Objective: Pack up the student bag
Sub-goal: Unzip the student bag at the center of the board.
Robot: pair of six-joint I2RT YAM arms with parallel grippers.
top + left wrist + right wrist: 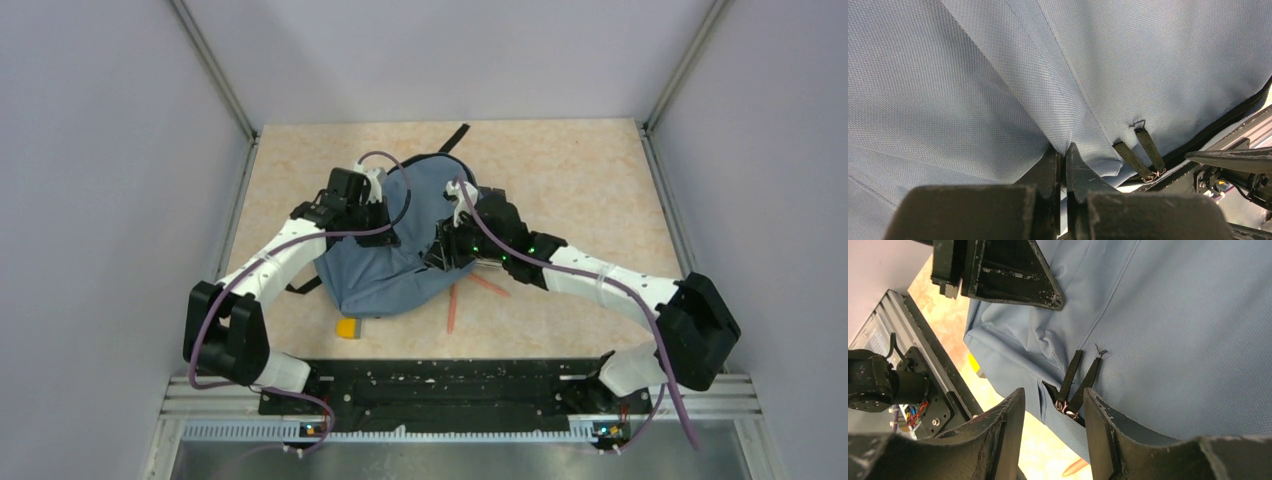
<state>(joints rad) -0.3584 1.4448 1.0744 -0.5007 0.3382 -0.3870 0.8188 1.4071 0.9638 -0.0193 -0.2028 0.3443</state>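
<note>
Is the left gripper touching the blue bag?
Touching. The left wrist view shows the left gripper shut, with a fold of the bag pinched between its fingers.

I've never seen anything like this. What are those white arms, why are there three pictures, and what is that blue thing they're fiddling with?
They are two robot arms bolted at the near edge of a table. One picture looks down from above; the other two come from small cameras on each wrist, so you see each arm's own fingers up close.

The blue thing is a student bag, a soft backpack lying on the table. Beside it lie a small yellow object and some thin orange sticks.

The left gripper has its fingers pinched shut on a fold of the bag's fabric. The right gripper has its fingers apart on either side of two black zipper pull tabs, not gripping them.
</note>
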